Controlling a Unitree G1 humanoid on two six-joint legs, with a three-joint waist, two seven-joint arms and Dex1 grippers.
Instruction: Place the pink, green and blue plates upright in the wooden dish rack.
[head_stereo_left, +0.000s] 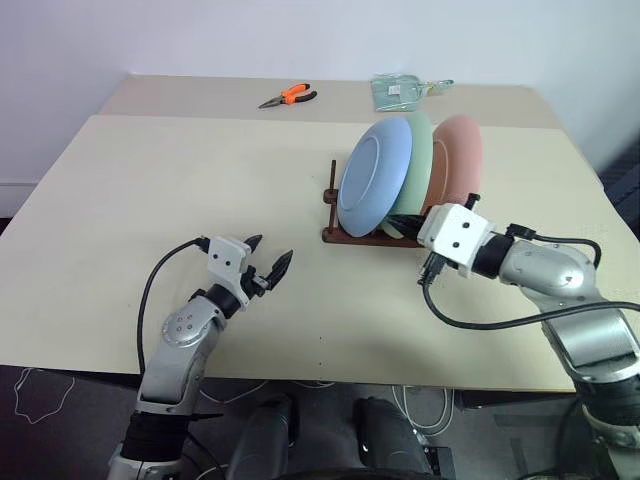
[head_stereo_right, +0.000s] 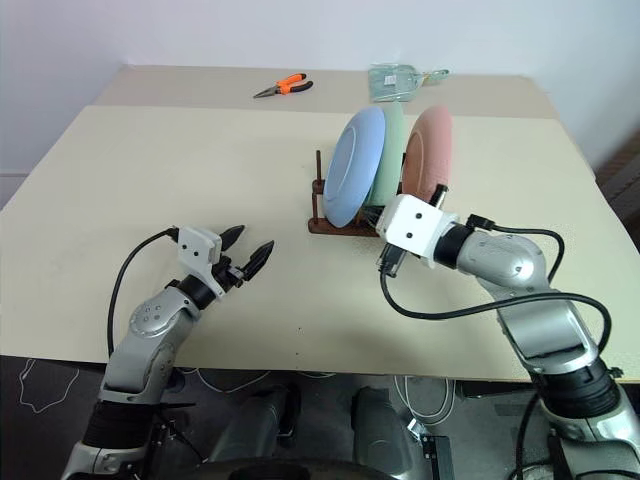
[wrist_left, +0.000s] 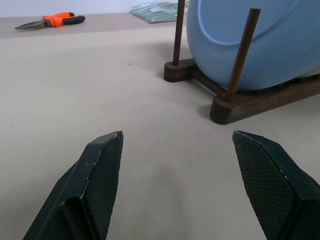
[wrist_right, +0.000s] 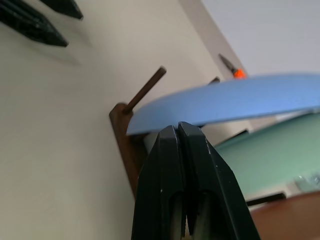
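Plates are standing upright in the wooden dish rack mid-table, blue plate nearest the left gripper, green plate and pink plate lining up behind; the row is running left to right. The left gripper is hovering wide open; the right gripper, pressed shut and empty, is sitting just beside the blue plate's rim. Orange pliers are lying at the far edge; the left wrist view is showing the rack's pegs closely.

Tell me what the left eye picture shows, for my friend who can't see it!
Three plates, blue, green and pink, stand upright in a wooden rack on a tan table. The right gripper is shut beside the rack, and the left gripper is open over the table. Orange pliers lie far back.
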